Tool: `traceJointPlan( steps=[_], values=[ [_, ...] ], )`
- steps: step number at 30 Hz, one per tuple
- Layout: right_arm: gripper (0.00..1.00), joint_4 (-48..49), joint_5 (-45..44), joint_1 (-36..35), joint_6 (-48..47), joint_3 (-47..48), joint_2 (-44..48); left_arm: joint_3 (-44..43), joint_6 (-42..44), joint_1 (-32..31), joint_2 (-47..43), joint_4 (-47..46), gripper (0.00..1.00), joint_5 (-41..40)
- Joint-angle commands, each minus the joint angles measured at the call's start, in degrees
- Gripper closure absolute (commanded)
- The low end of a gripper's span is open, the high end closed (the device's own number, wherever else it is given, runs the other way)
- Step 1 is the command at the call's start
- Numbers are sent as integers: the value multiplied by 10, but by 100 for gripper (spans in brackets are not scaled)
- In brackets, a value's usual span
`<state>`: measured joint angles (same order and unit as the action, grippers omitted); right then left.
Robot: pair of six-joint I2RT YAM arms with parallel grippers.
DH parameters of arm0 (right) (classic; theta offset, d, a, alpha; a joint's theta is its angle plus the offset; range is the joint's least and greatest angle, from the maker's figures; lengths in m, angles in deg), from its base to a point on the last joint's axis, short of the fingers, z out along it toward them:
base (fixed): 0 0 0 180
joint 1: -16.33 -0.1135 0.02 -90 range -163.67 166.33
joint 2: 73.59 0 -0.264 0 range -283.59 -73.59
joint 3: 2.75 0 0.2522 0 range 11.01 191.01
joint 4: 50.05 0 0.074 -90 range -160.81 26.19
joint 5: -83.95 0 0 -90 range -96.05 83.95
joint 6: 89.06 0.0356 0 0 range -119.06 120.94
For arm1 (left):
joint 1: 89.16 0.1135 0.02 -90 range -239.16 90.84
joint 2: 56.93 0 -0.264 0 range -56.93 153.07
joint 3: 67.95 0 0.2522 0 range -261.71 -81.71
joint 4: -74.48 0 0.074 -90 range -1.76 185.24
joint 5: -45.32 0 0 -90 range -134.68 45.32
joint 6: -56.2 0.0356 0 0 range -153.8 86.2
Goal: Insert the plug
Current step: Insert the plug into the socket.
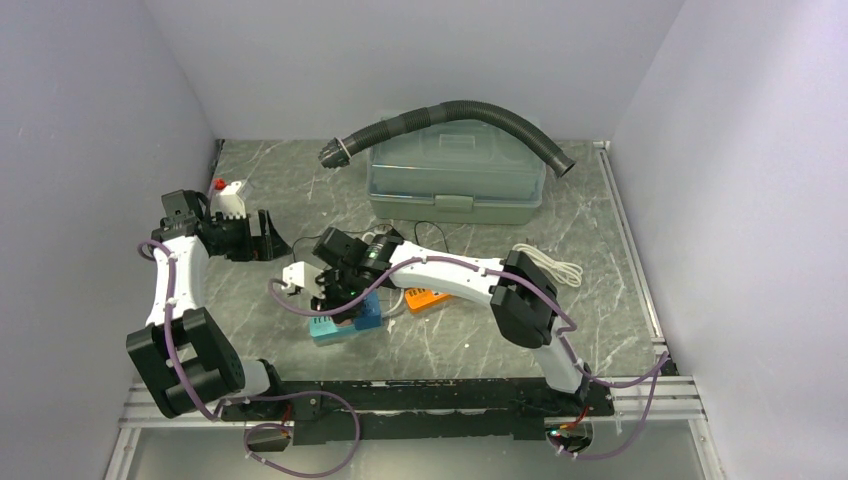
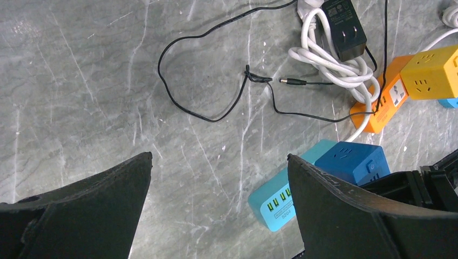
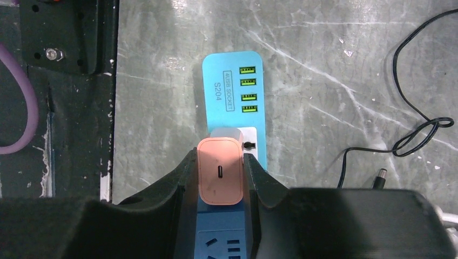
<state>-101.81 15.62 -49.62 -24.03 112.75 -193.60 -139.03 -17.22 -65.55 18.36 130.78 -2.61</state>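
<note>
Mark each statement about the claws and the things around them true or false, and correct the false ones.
1. The right claw grips a pink charger. True.
2. The left claw holds the black adapter. False: the claw is open and empty, and the adapter lies apart from it.
3. The teal strip has four green USB ports. True.
4. The hose is shut inside the box. False: it arches over the box's lid, outside it.
</note>
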Motion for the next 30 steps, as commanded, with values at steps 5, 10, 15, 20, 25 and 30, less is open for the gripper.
traceJointPlan(
  steps=[5, 10, 15, 20, 25, 30],
  values=[
    [100, -35, -2, -7, -24, 49, -7, 8, -2, 4, -10, -18, 0, -7],
    [100, -39, 9, -9, -25, 54, -16, 9, 1, 4, -13, -18, 0, -10],
    [100, -41, 7, -9, -25, 57, -20, 10, 3, 5, -16, -19, 0, -13],
    [100, -35, -2, -10, -25, 49, -20, 10, -1, 5, -16, -19, 0, -10],
    [100, -21, -6, -10, -25, 36, -12, 9, 0, 4, -15, -19, 0, -11],
    [100, -9, -4, -11, -24, 21, -11, 10, -1, 5, -16, -20, 0, -11]
  ],
)
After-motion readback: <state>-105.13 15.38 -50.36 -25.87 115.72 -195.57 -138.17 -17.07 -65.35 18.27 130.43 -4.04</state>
